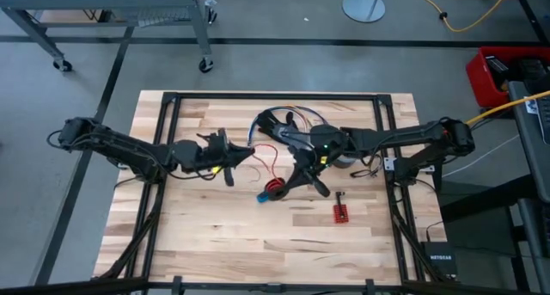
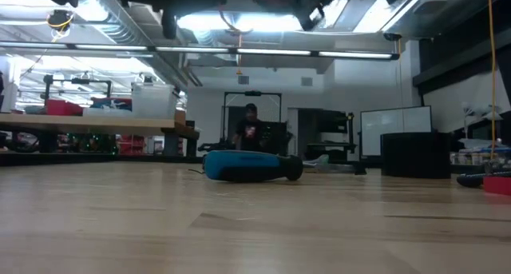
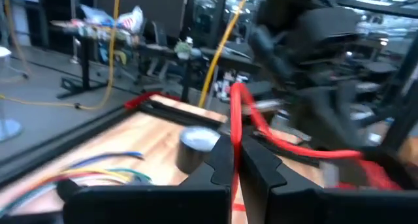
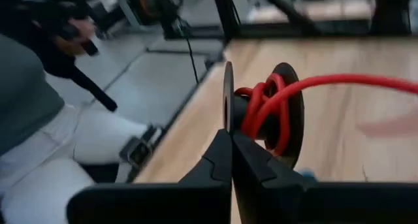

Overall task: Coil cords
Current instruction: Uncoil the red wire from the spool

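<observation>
a workshop-like lab: steel carts [image 1: 129,15], cluttered benches [image 2: 88,122], whiteboard [image 2: 395,130], exposed ceiling ducts [image 2: 136,26].

bright ceiling lights — blurry wrist views

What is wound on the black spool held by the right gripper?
Several turns of red cord sit between the black spool's two discs, one strand running off. The right gripper is shut on a disc's rim; the spool's core is partly hidden beneath the turns.

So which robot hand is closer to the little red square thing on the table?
The right. Its gripper hangs just beside the red square thing; the left gripper is farther from it.
</observation>
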